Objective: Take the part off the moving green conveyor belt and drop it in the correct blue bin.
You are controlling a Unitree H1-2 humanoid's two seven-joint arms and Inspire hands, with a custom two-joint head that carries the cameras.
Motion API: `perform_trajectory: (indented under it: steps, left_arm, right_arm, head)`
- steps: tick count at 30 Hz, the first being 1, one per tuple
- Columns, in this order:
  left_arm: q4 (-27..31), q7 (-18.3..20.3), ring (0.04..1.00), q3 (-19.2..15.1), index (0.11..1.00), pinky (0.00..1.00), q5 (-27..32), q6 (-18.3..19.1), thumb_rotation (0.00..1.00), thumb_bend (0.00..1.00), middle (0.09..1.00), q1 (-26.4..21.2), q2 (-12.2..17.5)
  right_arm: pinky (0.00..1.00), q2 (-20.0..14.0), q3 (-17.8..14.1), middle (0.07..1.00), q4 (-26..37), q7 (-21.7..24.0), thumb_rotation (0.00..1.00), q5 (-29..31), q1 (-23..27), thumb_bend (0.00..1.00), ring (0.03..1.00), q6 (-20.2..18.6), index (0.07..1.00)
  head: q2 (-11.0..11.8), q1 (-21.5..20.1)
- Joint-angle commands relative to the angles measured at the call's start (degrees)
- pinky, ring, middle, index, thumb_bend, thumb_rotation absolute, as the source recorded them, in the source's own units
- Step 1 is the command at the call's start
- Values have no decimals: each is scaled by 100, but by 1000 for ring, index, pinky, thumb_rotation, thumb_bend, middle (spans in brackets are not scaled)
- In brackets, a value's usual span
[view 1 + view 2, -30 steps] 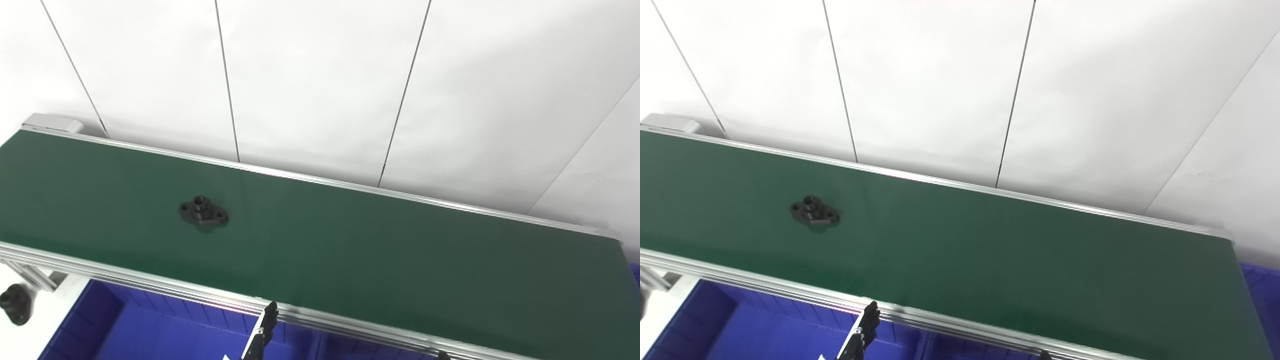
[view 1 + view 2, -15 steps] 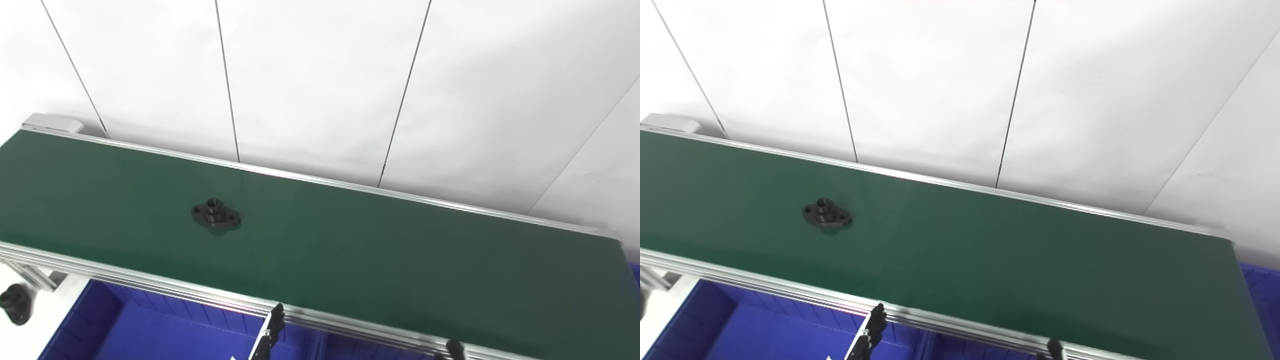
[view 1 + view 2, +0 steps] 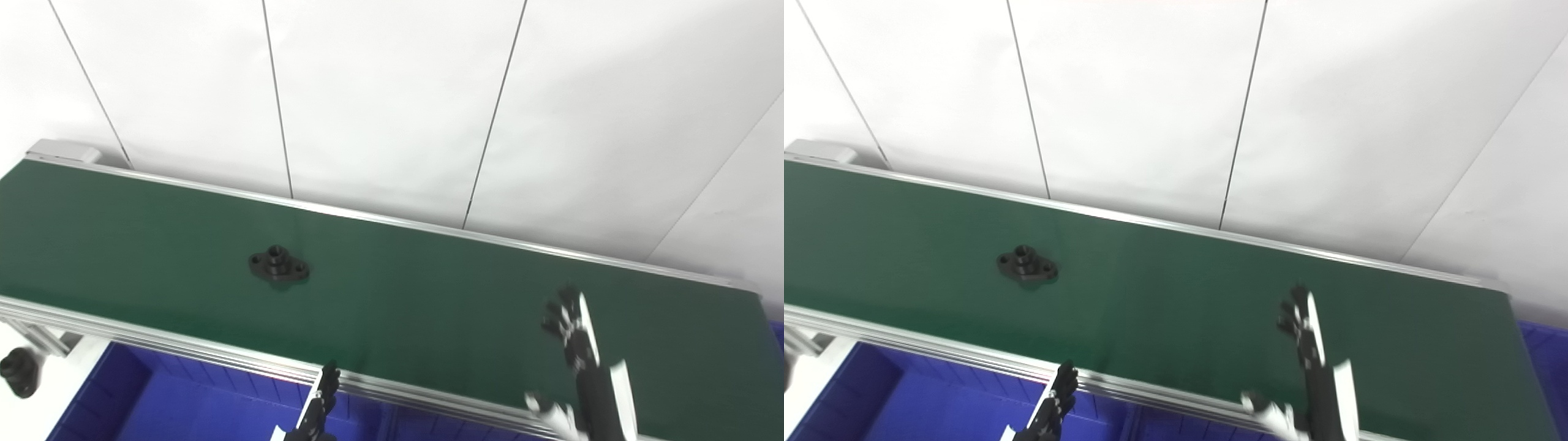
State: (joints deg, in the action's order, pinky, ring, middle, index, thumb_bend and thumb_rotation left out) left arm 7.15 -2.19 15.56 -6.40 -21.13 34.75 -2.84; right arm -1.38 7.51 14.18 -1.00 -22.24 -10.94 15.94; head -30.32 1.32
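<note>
A black flanged part (image 3: 278, 268) is seen lying flat on the green conveyor belt (image 3: 429, 306), left of its middle and touched by nothing. The right hand (image 3: 576, 361) is raised over the belt's right side with its fingers spread, and nothing is held. Of the left hand (image 3: 315, 410) only fingertips are seen at the near rail; its state cannot be told. Below the near rail a blue bin (image 3: 184, 404) is partly visible, and no contents can be made out in it.

Conveyor belt (image 3: 429, 306) dark green, plain — rails silver-grey aluminium. Part (image 3: 278, 267) matte black. Bin (image 3: 184, 410) under belt's near edge deep blue; second blue bin (image 3: 1543, 355) past belt's right end. Right hand (image 3: 579, 367) black with white trim; left hand (image 3: 315, 413) black, white trim. Wall panels (image 3: 392, 98) white — thin dark seams.
</note>
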Motion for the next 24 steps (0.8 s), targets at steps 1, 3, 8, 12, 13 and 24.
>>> perform_trajectory:
  steps: [1,3,8,12,13,24]
  left_arm:
    - [166,77,1000,13,1000,1000,79,5,999,687,1000,14,0]
    - [197,99,1000,15,1000,1000,162,54,993,683,1000,24,-5]
    - [220,105,1000,9,1000,1000,121,78,1000,653,1000,22,-21]
    - [173,90,1000,24,1000,1000,-70,20,1000,640,1000,-14,-9]
    - [163,78,1000,26,1000,1000,-138,11,1000,651,1000,-22,-7]
    - [190,127,1000,71,1000,1000,-35,56,1000,646,1000,-30,-39]
  right_arm:
    - [830,50,-3,977,120,-17,870,-335,290,985,931,-277,983]
    - [846,29,35,986,148,95,861,-542,498,970,937,-576,993]
    - [879,-45,199,977,94,357,837,-1160,1018,943,937,-1250,977]
    - [952,-124,455,963,-404,382,806,-1899,1706,937,936,-1594,985]
    - [927,-126,513,948,-544,340,803,-2069,1849,949,918,-1644,978]
    - [870,-22,1132,920,-2020,31,739,-2930,3045,984,879,-2030,959]
  head:
    - [-9,-10]
    - [-13,-23]
    - [-39,-36]
    - [-38,-31]
    - [-38,-31]
    - [-63,-3]
